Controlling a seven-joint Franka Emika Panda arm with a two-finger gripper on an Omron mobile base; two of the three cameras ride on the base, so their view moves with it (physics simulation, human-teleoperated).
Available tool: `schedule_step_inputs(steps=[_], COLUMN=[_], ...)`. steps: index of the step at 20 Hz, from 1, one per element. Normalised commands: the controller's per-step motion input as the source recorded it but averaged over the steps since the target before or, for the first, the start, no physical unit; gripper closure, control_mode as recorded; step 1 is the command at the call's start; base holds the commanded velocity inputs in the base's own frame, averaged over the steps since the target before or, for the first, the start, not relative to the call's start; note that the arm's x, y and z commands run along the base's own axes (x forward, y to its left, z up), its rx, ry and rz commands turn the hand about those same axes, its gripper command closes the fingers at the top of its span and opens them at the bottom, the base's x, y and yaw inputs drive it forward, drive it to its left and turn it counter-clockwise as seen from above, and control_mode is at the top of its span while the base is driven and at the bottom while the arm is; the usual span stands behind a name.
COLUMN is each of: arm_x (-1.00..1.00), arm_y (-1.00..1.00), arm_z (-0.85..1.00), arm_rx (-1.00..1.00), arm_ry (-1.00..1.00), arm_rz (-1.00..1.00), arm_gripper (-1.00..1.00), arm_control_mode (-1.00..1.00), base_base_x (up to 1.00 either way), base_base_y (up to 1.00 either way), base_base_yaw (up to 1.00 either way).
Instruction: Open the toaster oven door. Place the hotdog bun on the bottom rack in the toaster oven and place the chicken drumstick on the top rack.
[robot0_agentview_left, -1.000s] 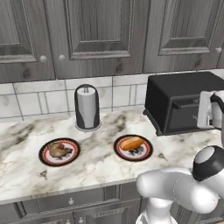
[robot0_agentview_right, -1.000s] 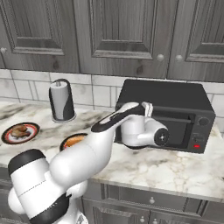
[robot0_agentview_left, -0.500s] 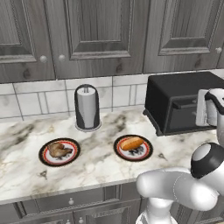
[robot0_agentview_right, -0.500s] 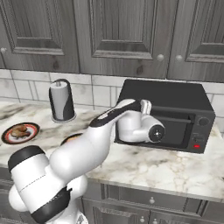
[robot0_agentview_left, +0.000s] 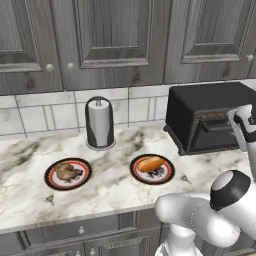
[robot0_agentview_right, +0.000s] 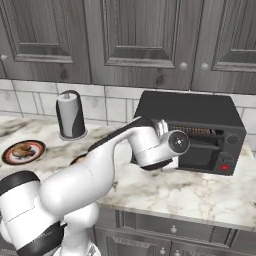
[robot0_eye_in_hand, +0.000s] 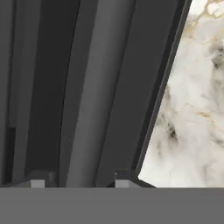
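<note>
At the counter's three o'clock end the toaster oven door looks rigid and bottom-hinged, best pulled by its bar handle, which the gripper straddles, jaws narrowed around it though contact is unclear.

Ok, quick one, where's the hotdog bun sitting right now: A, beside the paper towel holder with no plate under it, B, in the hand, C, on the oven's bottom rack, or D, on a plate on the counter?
D: the hotdog bun lies on a plate on the marble counter, left of the toaster oven.
</note>
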Motion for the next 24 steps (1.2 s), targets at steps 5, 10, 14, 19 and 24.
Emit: schedule_step_inputs(steps=[5, 10, 14, 19, 24], arm_x=[-1.0, -1.0, -0.38, -0.35, 0.13], arm_y=[-0.56, -0.28, -0.01, -0.03, -0.08], arm_z=[-1.0, -1.0, 0.39, 1.0, 1.0], arm_rx=[-0.27, -0.15, 0.14, 0.21, 0.17], arm_ry=[0.39, 0.31, 0.0, -0.01, 0.02], arm_rz=[0.32, 0.26, 0.03, 0.0, 0.0], arm_gripper=[1.0, -1.0, -1.0, -1.0, -1.0], arm_control_mode=[-1.0, -1.0, -1.0, -1.0, -1.0], base_base_x=[0.0, 0.0, 0.0, 0.0, 0.0], base_base_y=[0.0, 0.0, 0.0, 0.0, 0.0], base_base_yaw=[0.0, 0.0, 0.0, 0.0, 0.0])
